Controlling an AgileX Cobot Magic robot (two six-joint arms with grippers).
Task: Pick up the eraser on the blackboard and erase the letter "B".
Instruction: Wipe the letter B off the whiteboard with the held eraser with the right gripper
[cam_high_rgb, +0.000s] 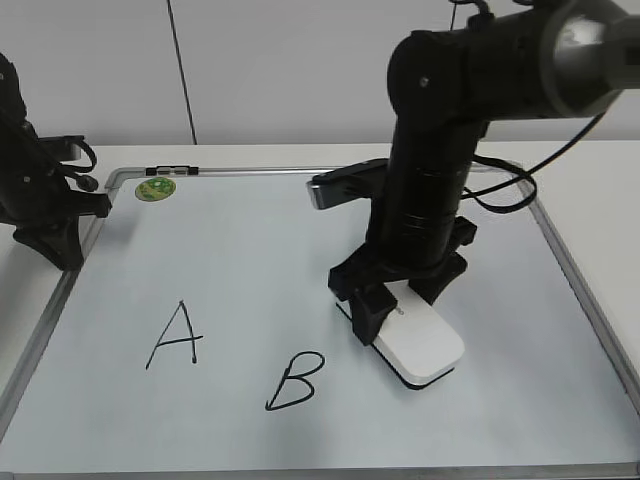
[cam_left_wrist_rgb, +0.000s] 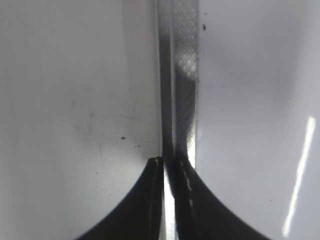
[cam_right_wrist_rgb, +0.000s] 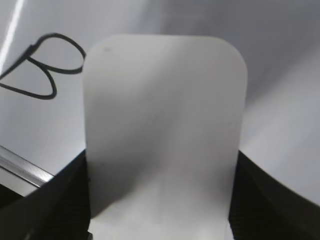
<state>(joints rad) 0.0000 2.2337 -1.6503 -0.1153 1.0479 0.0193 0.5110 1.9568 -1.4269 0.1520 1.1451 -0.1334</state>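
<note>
The blackboard (cam_high_rgb: 250, 260) is a pale board with a silver frame, lying flat. The black letter "B" (cam_high_rgb: 295, 382) is near its front edge and also shows in the right wrist view (cam_right_wrist_rgb: 42, 65). My right gripper (cam_high_rgb: 400, 305) is shut on the white eraser (cam_high_rgb: 425, 350), one finger on each long side (cam_right_wrist_rgb: 160, 160). The eraser (cam_right_wrist_rgb: 165, 100) is held above the board just right of the "B" and does not touch it. My left gripper (cam_high_rgb: 55, 245) is at the board's left edge, its fingers (cam_left_wrist_rgb: 167, 162) closed on the frame strip (cam_left_wrist_rgb: 182, 75).
A black letter "A" (cam_high_rgb: 175, 335) is left of the "B". A round green magnet (cam_high_rgb: 156, 188) sits at the board's far left corner. The right arm's camera bracket (cam_high_rgb: 345, 185) juts out over the middle of the board. A white table surrounds the board.
</note>
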